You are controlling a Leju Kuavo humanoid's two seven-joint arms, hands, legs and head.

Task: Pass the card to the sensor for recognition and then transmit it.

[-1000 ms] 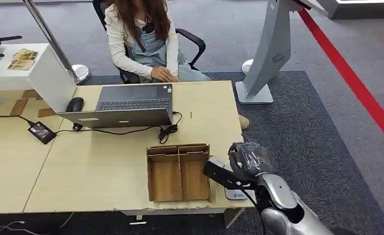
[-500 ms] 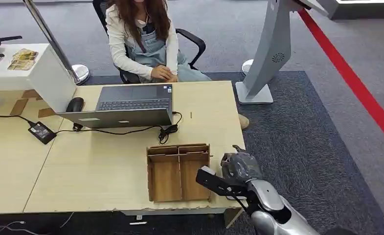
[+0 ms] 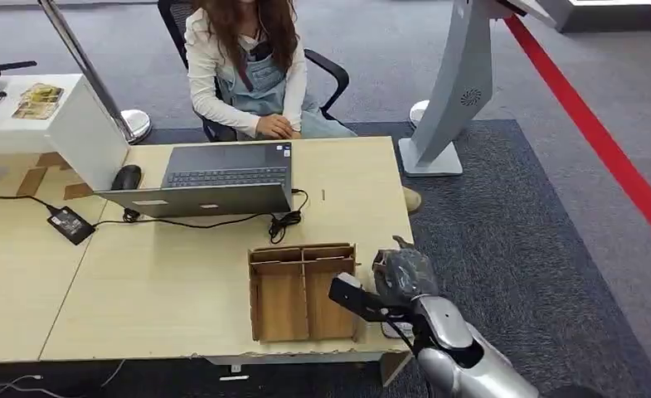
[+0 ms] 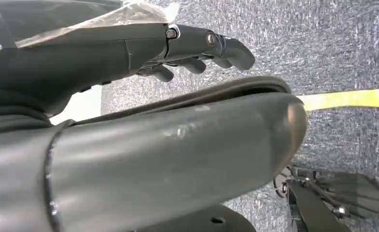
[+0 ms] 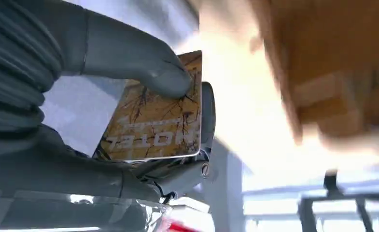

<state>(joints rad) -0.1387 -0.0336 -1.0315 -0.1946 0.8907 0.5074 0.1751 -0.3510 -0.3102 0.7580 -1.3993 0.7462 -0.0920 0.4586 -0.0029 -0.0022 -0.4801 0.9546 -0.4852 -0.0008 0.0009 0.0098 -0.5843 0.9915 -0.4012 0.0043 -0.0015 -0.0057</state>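
My right hand [image 3: 400, 276] hovers over the table's front right corner, beside the right wall of the cardboard box [image 3: 303, 292]. In the right wrist view its thumb [image 5: 144, 67] presses a gold patterned hotel card [image 5: 153, 121] against the fingers. A sliver of the white sensor [image 3: 390, 330] shows on the table just below that hand. My left hand [image 4: 197, 48] hangs over grey carpet with its fingers stretched out and nothing in them.
A person [image 3: 251, 66] sits behind the wooden table [image 3: 156, 282], facing an open laptop [image 3: 222, 176] with a mouse [image 3: 127, 177] and a power brick [image 3: 71, 224] nearby. The box has two open compartments. A grey kiosk stand [image 3: 463, 83] rises on the carpet at the right.
My right hand with the card has moved left, closer to the cardboard box, and now covers more of the sensor. The person has shifted slightly in the chair.
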